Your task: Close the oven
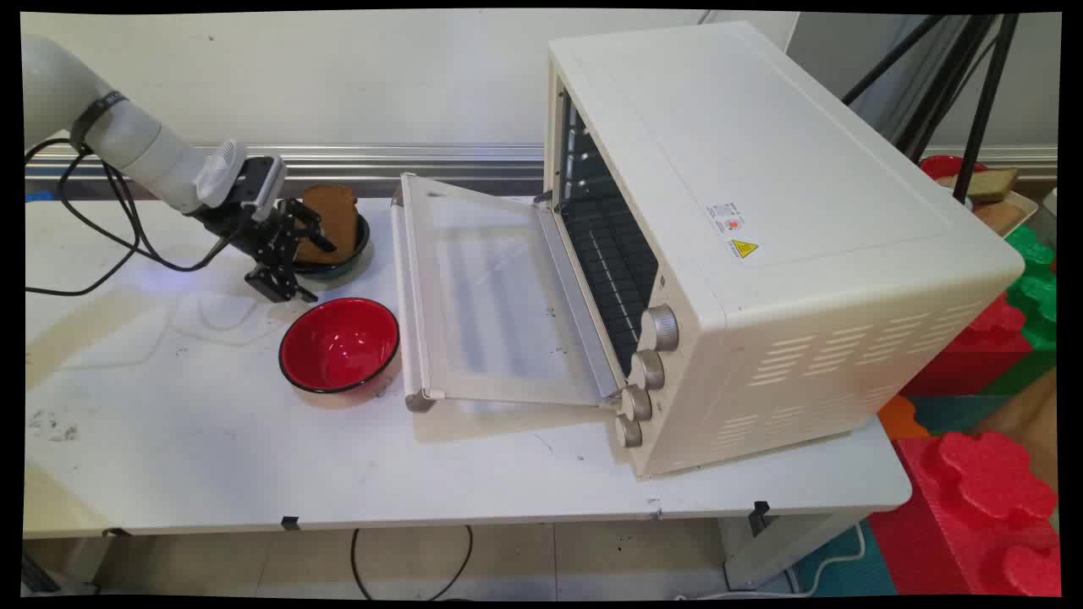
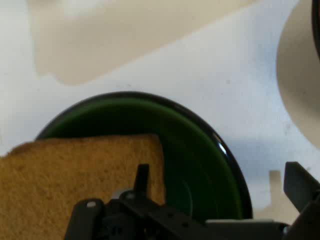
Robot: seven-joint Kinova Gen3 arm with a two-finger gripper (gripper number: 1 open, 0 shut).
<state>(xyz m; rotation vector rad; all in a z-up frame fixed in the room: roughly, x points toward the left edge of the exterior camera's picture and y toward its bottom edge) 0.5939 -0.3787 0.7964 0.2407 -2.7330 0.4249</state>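
One slice of toast leans upright in the green bowl, beside one of the spread gripper's fingers.

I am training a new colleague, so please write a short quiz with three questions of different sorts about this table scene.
1. True or false: the oven door is shut.
2. Which bowl holds the slice of bread? A) red bowl B) green bowl C) neither
3. Fill in: the hand is nearest to the ____ bowl.

Key: 1 false, the door lies open toward the bowls. 2 B. 3 green.
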